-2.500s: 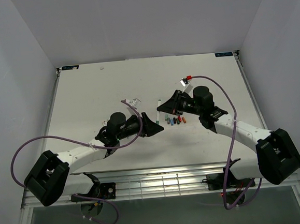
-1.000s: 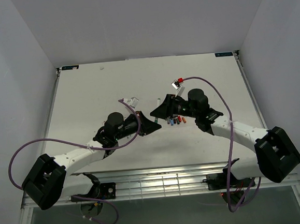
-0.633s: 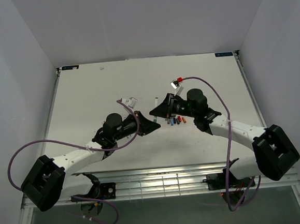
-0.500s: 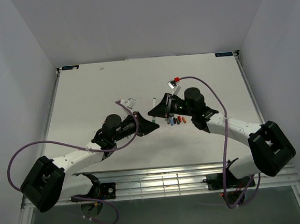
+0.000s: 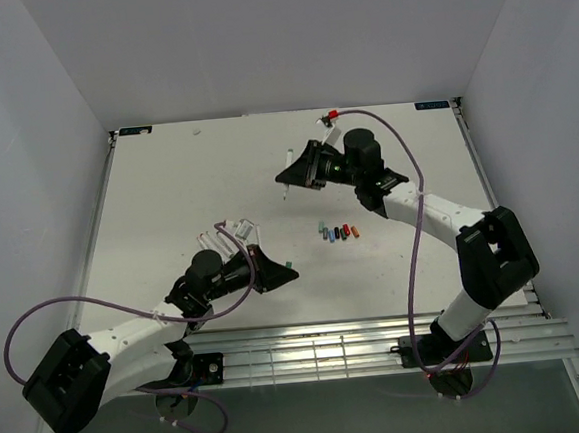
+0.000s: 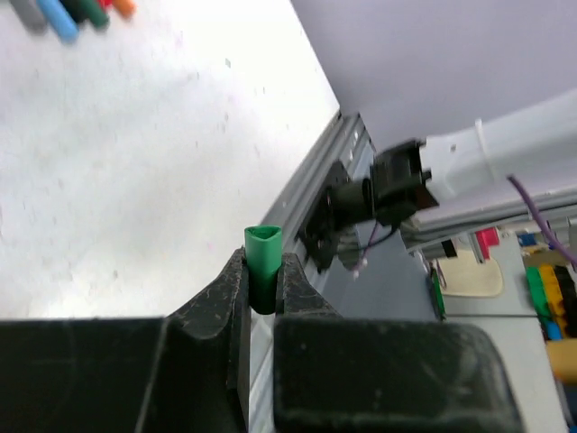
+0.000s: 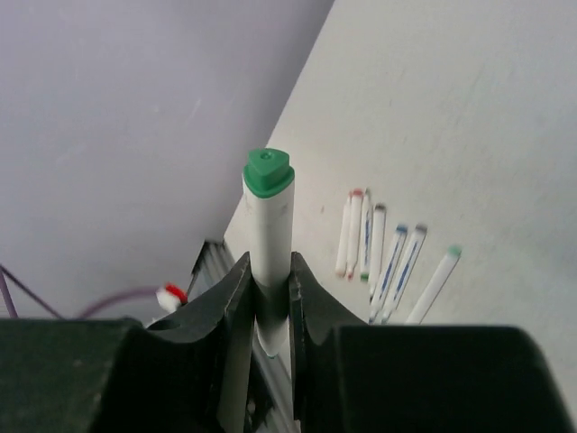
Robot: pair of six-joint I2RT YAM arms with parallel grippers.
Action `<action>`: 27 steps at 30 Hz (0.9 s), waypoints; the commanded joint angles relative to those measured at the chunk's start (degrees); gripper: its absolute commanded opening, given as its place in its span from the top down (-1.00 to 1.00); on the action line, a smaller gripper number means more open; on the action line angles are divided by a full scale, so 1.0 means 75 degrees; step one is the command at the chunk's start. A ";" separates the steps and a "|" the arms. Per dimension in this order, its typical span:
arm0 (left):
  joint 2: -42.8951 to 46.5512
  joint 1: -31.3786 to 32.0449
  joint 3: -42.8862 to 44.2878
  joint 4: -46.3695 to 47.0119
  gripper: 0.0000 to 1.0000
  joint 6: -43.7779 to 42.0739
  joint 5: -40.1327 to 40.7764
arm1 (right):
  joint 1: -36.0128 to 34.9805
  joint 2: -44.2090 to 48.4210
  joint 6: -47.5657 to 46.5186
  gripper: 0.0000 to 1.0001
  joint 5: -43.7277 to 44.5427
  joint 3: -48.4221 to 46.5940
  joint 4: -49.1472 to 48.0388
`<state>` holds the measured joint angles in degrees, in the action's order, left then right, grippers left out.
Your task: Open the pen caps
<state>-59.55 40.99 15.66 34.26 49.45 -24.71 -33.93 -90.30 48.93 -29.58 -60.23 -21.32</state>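
A green pen cap [image 6: 263,257] stands pinched between the fingers of my left gripper [image 6: 263,272], which is shut on it near the table's front [image 5: 279,272]. My right gripper [image 7: 268,271] is shut on a white pen [image 7: 269,212] with a green end, held over the far middle of the table [image 5: 291,171]. The cap is off that pen and the two grippers are well apart. A row of several loose caps [image 5: 338,233] in green, blue, black and red lies on the table between the arms, and shows at the top left of the left wrist view [image 6: 72,11].
Several white pens [image 7: 379,248] lie side by side on the table by the left arm's wrist. The table's metal front rail [image 5: 310,350] runs just in front of the left gripper. White walls close in the table's left, right and far sides.
The grippers were close together mid-table. The left one has pulled back toward the front edge with the green cap, and the right one has swung to the far side with the pen.
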 commanded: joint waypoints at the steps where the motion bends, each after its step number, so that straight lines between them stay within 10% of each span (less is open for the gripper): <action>1: 0.0765 0.0089 -0.0563 -0.0220 1.00 0.0191 -0.0678 | 0.0609 -0.0321 -0.0359 0.85 0.0664 -0.1261 0.0006; 9: 0.0758 0.0077 -0.0322 -0.0803 1.00 0.0309 0.0083 | 0.0856 -0.0289 -0.0593 0.85 0.0673 -0.1218 0.0754; 27: -0.4856 -0.0039 0.4286 -0.3079 0.96 -0.1133 0.1068 | 0.2543 0.2969 -0.2351 0.85 0.1003 0.1127 0.2456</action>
<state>-95.24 41.32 44.69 13.98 43.29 -17.50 -16.60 -69.38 33.32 -20.91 -54.11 -3.95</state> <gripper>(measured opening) 0.163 0.220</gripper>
